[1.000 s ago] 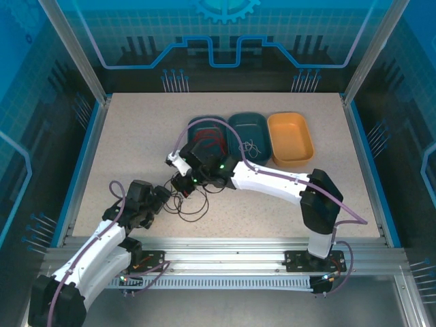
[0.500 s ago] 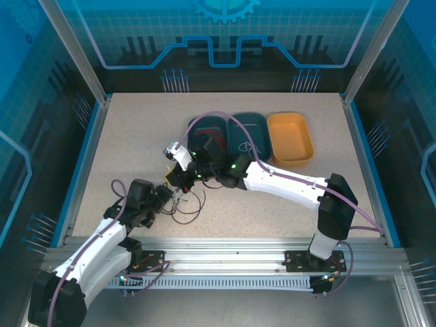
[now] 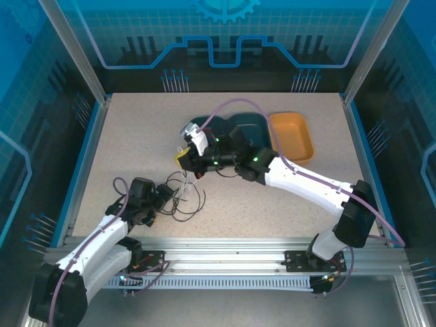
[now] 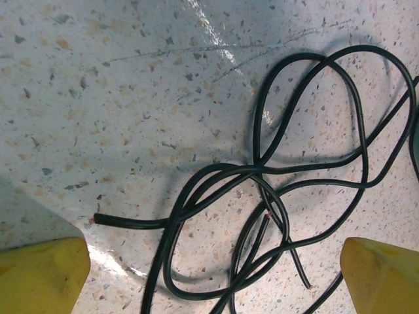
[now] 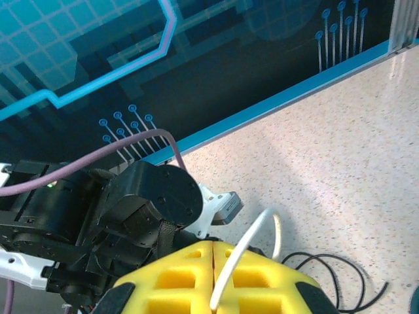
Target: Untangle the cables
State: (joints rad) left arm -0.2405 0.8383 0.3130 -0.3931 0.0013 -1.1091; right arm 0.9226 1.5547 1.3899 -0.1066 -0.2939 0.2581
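Note:
Black cables (image 4: 262, 196) lie in loose crossing loops on the speckled table, and from above they form a tangle (image 3: 189, 202) near the left arm. My left gripper (image 4: 213, 278) hovers low over them, open, with one yellow fingertip (image 4: 39, 275) on each side of the loops and nothing held. A little beyond the tangle, my right gripper (image 3: 181, 161) is lifted above the table. Its yellow fingers (image 5: 177, 281) are shut on a white cable (image 5: 252, 242), which curves up out of the seam and then down toward the black loops (image 5: 330, 268).
Three trays stand at the back of the table: two dark teal ones (image 3: 204, 125) (image 3: 253, 122) partly covered by the right arm, and an orange one (image 3: 294, 136). A blue rim (image 3: 85, 163) edges the table. The left arm's wrist (image 5: 131, 216) sits close to the right gripper.
My right gripper has risen and moved back, away from the left gripper, drawing the white cable with it. The left gripper has stayed over the black loops.

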